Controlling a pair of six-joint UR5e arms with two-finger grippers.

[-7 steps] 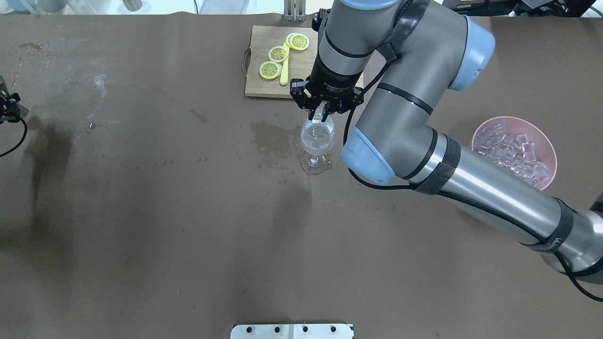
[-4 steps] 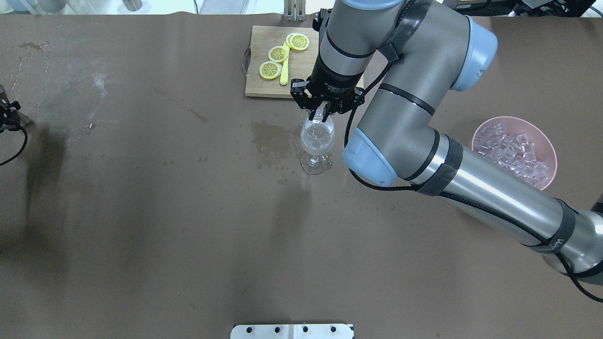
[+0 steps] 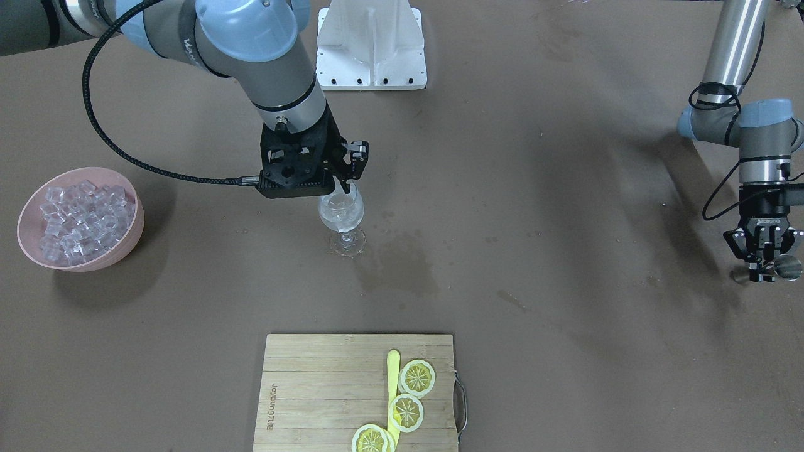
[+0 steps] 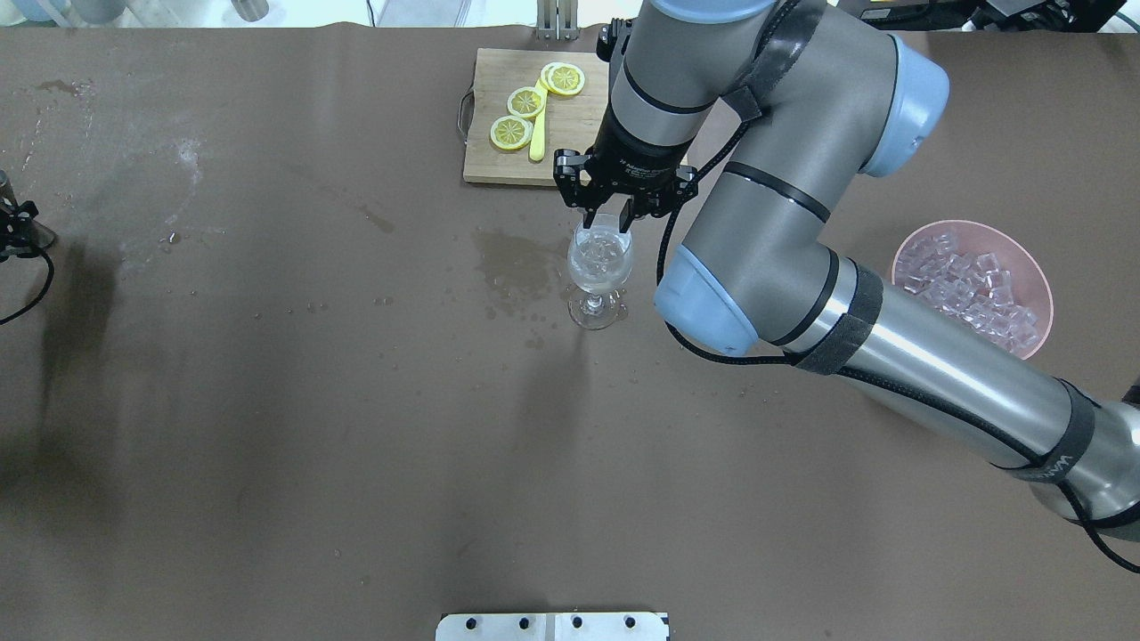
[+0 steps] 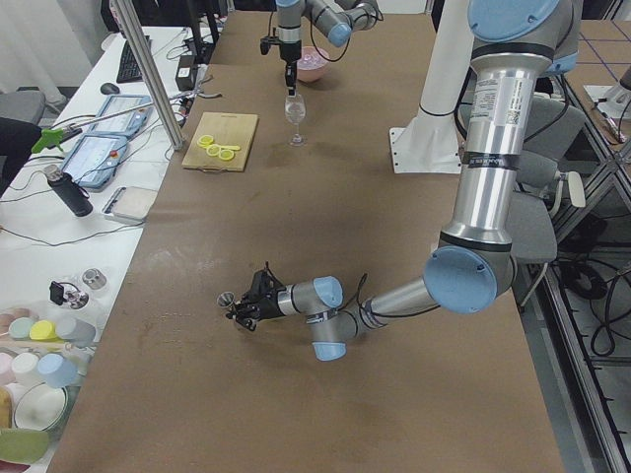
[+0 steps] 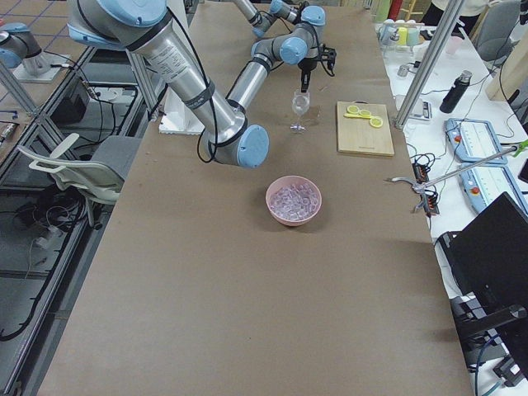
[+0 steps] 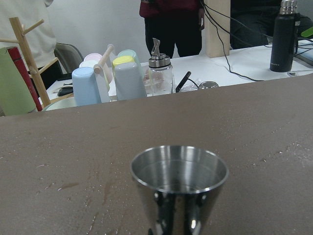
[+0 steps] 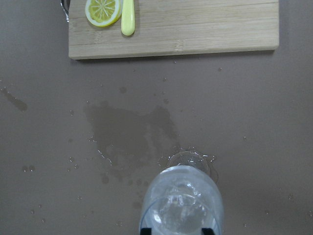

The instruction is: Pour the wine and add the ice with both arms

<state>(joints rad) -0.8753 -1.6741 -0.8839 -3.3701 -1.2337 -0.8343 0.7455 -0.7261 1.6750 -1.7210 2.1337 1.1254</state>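
Observation:
My right gripper (image 4: pixel 608 219) hangs open and empty just over the rim of a stemmed wine glass (image 4: pixel 601 265), which stands upright on the brown table. The glass holds clear liquid and a few ice cubes (image 4: pixel 605 253). It also shows in the front view (image 3: pixel 341 215) and in the right wrist view (image 8: pixel 182 205). More ice (image 4: pixel 967 285) fills a pink bowl (image 4: pixel 1044 289) at the right. My left gripper (image 3: pixel 762 271) is far off at the table's left end, low over the table, shut on a small steel cup (image 7: pixel 179 182).
A wooden cutting board (image 4: pixel 568 129) with lemon slices (image 4: pixel 525 101) and a yellow stick lies just behind the glass. A wet patch (image 4: pixel 512 258) spreads left of the glass. A white pedestal (image 3: pixel 370 44) stands at the robot's edge.
The ice cube held between the right fingers has gone into the glass and the fingers have opened. The left gripper with the cup shifted slightly.

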